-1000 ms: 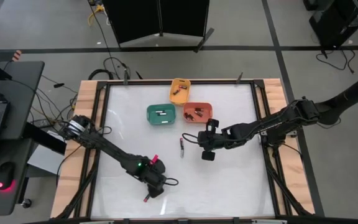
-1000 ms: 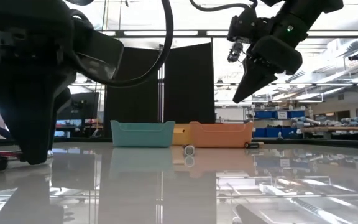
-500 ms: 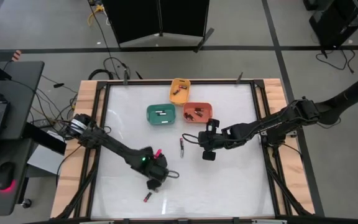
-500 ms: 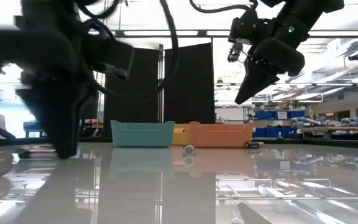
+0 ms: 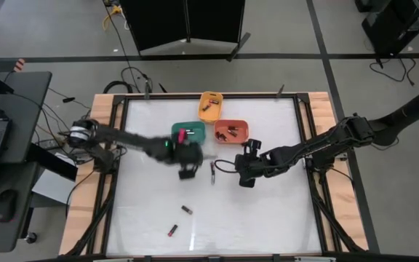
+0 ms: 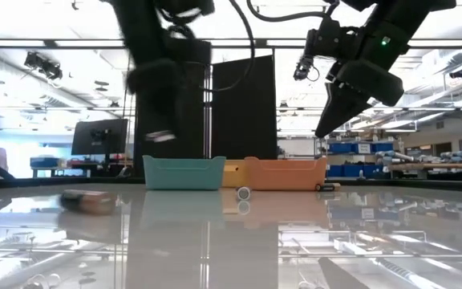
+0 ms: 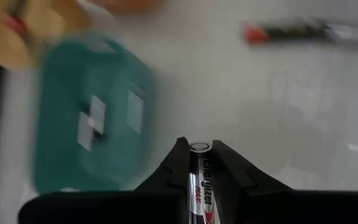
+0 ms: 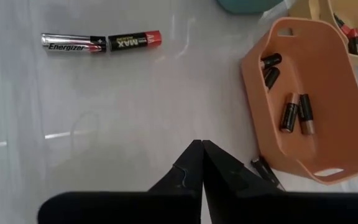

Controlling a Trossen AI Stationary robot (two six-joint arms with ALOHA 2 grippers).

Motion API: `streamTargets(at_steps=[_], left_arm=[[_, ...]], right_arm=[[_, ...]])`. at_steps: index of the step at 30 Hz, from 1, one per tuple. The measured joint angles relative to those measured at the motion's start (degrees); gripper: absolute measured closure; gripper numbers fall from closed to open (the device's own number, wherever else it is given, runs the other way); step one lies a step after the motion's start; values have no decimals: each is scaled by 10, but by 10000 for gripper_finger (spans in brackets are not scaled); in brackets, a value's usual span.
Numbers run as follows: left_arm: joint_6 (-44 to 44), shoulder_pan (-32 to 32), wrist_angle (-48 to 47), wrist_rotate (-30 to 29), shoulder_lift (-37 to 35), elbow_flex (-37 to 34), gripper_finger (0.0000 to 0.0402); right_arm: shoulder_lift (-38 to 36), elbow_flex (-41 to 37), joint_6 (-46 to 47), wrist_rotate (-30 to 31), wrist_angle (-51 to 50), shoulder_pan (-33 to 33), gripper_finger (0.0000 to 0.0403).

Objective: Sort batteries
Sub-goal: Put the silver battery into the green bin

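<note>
Fingers [image 7: 229,168] of the left gripper [image 7: 197,163] pinch a silvery-and-black cylindrical battery [image 7: 198,186] lengthwise between them, its tip pointing past the teal plastic bin [image 7: 92,118] just beside on the white counter [image 7: 260,112].

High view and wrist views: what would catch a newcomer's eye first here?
The left gripper is clamped on a silver-and-black Energizer cell, right beside the small teal plastic bin. Behind it sit an orange bin holding several dark cells and a yellow bin. The right gripper hangs shut and empty over the white tabletop, close to a loose Energizer battery near the table's middle.
</note>
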Motion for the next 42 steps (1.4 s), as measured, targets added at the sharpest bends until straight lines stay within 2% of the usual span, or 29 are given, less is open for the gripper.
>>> streamTargets(at_steps=[2, 7, 11, 13, 22, 37, 39, 42], left_arm=[[57, 52, 37, 16, -2, 0, 359], [148, 169, 105, 107, 14, 0, 359], [179, 226, 118, 124, 18, -6, 359], [183, 244, 128, 154, 17, -16, 359], [205, 255, 166, 192, 19, -60, 359], [189, 255, 225, 208, 19, -133, 359], [186, 255, 225, 204, 19, -134, 349], [174, 253, 225, 201, 19, -134, 312]], right_arm=[[0, 0, 2, 0, 6, 1, 392], [0, 0, 14, -8, 27, 3, 387], [0, 0, 14, -12, 30, 16, 389], [0, 0, 12, -12, 32, 21, 392], [0, 0, 12, -12, 36, 23, 389], [0, 0, 14, -13, 36, 23, 391], [0, 0, 15, -13, 36, 23, 389], [0, 0, 15, -13, 34, 23, 388]])
